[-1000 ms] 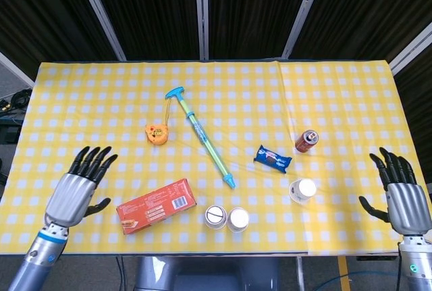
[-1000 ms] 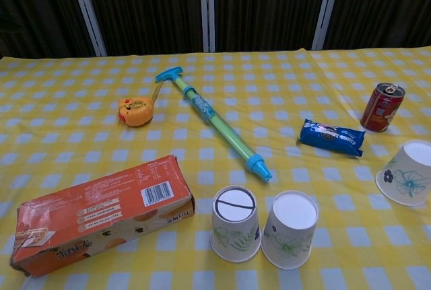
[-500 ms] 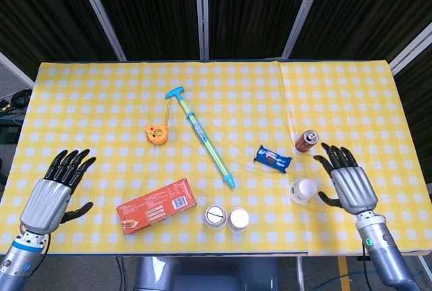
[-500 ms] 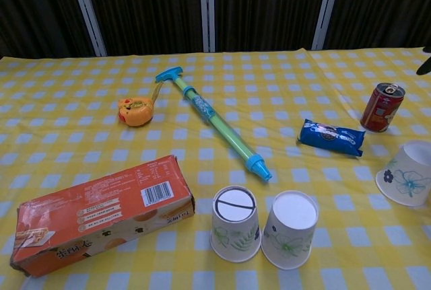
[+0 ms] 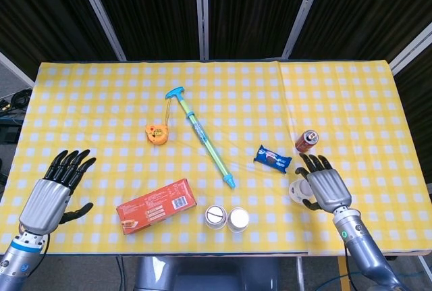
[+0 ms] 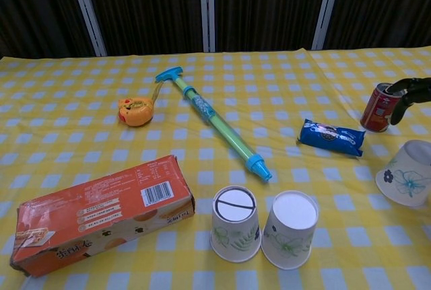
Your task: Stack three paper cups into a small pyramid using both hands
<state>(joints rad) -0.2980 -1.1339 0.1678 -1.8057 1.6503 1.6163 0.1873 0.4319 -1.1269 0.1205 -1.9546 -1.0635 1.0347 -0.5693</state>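
Two paper cups stand upside down side by side near the front edge, the left cup [image 5: 215, 217] [image 6: 236, 223] and the right cup [image 5: 237, 219] [image 6: 289, 229]. A third paper cup [image 5: 296, 190] [image 6: 406, 172] stands upside down further right. My right hand [image 5: 323, 186] hovers just above and to the right of that third cup with its fingers spread, holding nothing; only its fingertips [image 6: 408, 91] show in the chest view. At the front left my left hand [image 5: 50, 194] hangs open, well away from the cups.
An orange box [image 5: 156, 205] lies left of the two cups. A green-blue water squirter [image 5: 202, 136], an orange tape measure [image 5: 156, 133], a blue snack pack [image 5: 273, 159] and a red can [image 5: 306, 140] lie mid-table; the can stands just behind my right hand.
My right hand has swept in from the table's right edge to the third cup. The left hand dropped back toward the left early on, then held still. The cups have not moved.
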